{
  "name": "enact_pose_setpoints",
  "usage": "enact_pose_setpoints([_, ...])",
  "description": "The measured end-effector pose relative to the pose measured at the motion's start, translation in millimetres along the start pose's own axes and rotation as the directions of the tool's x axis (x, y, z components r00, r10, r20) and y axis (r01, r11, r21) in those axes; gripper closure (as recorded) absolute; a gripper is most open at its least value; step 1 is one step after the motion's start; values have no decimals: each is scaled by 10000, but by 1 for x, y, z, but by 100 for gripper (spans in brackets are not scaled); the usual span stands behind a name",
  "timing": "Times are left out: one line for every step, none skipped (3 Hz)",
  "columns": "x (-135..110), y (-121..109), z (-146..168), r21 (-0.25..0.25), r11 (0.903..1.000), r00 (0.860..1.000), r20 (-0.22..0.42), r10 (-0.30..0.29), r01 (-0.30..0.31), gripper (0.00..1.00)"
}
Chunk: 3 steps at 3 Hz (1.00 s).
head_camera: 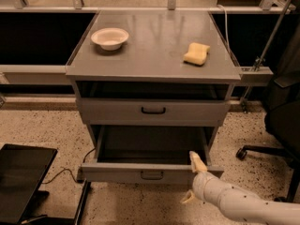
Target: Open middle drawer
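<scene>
The middle drawer (117, 172) is pulled out from the grey cabinet, and its plain grey tray is empty. Its small dark handle (152, 175) is at the centre of the front. My gripper (191, 178) comes in from the lower right on a white arm. It is open and holds nothing. It is by the right end of the drawer's front, to the right of the handle. The upper fingertip (195, 159) overlaps the front's top edge and the lower fingertip (187, 198) is over the floor.
Above is a shut drawer (112, 111) with a black bar handle. The cabinet top (154, 41) carries a white bowl (109, 37) and a yellow sponge (196, 53). A black flat thing (21, 179) lies on the floor at left. An office chair base (262, 151) stands at right.
</scene>
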State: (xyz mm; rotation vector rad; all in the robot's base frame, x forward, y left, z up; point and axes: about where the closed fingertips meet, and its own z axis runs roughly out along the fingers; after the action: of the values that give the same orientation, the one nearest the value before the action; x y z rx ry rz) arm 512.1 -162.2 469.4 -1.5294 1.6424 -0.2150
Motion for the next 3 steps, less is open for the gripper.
enact_pose_setpoints([19, -40, 12, 43, 10000, 9989, -472, -6, 8, 0])
enact_pose_setpoints([19, -40, 12, 41, 10000, 9989, -474, -6, 8, 0])
enact_pose_setpoints([33, -49, 23, -206, 9997, 9964, -830, 148, -165, 0])
